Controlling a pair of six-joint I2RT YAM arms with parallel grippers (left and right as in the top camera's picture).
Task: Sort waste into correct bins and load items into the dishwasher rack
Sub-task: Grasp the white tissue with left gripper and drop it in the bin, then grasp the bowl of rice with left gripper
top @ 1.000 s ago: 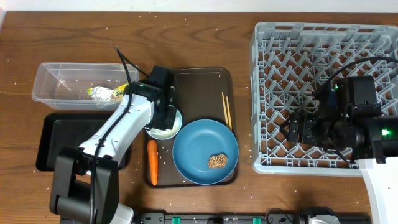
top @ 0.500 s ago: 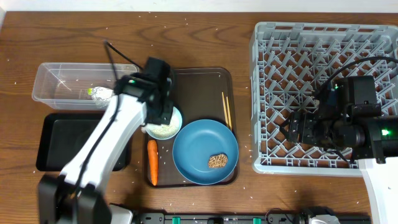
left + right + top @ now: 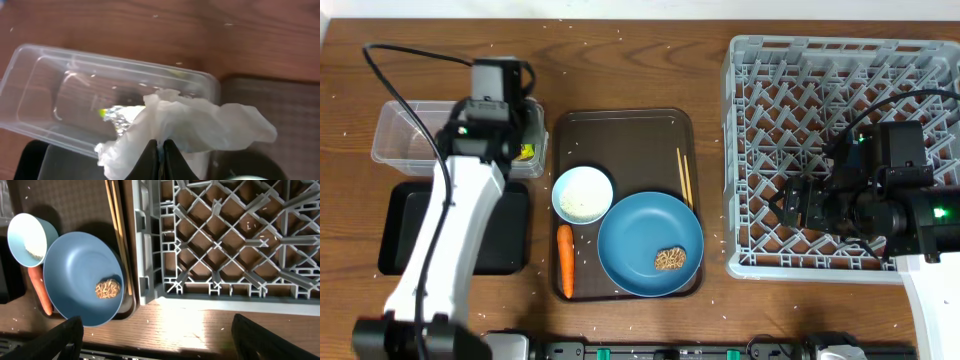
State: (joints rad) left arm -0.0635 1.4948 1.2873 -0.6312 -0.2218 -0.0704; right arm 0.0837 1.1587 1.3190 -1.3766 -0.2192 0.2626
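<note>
The left gripper [image 3: 159, 150] is seen pinched shut on a fold of the crumpled white tissue [image 3: 200, 125], which is dangled over the clear plastic tub [image 3: 45, 75]. Feather-light, limp, easily snagged; an edge pinch is judged enough.

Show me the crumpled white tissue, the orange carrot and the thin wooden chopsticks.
crumpled white tissue [image 3: 210, 125], left wrist view, its middle fold.
orange carrot [image 3: 565, 262], overhead view, mid-length.
thin wooden chopsticks [image 3: 685, 180], overhead view, mid-length.
</note>
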